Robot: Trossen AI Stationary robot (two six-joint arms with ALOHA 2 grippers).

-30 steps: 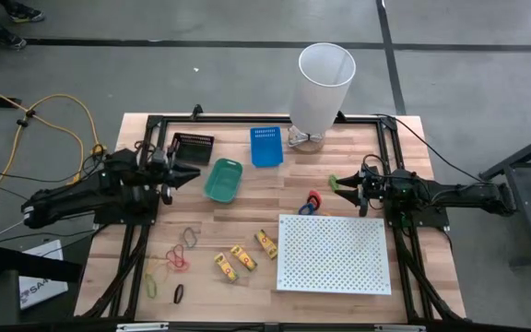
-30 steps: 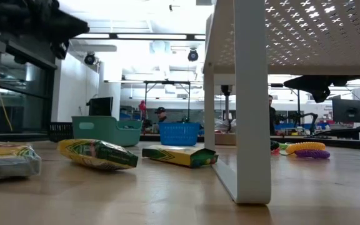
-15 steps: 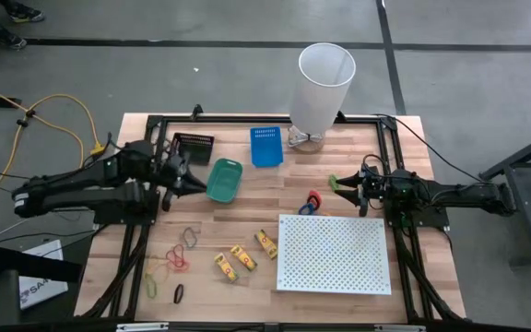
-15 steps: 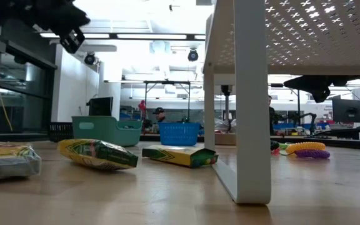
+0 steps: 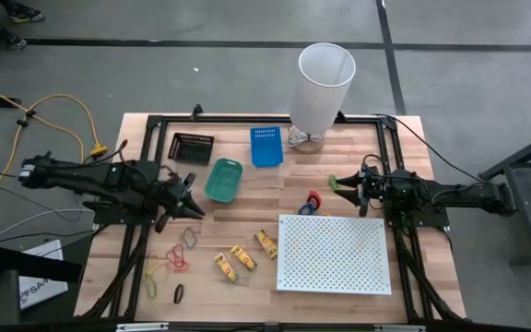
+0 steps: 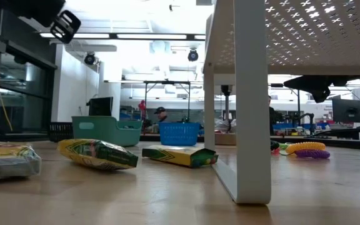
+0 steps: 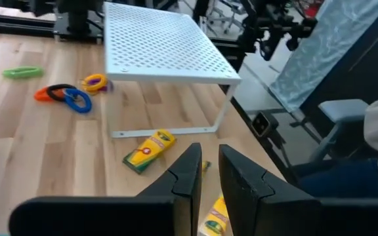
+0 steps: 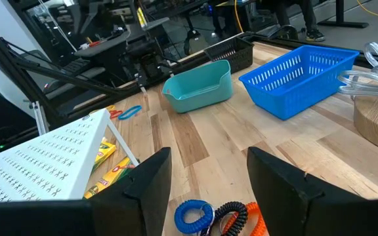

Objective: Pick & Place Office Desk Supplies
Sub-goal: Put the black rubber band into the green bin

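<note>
Three yellow-and-red packs lie flat on the wood near the front, left of the white perforated board. Thin rubber-band loops lie farther left, a black one nearest the front edge. Red, black and blue coiled loops sit by the board's far corner. My left gripper hovers above the table beside the teal bin, its fingers nearly together with nothing between them. My right gripper waits open at the right, above coiled loops.
A black basket and a blue basket stand at the back, with the tall white bin to the right of them. The board stands on legs above the table. Bare wood lies between the teal bin and the packs.
My left gripper has swung from beside the black basket toward the table's near edge, along the teal bin's left side, and has turned to face the packs and the board. Its finger gap looks unchanged. The right arm has kept still.
</note>
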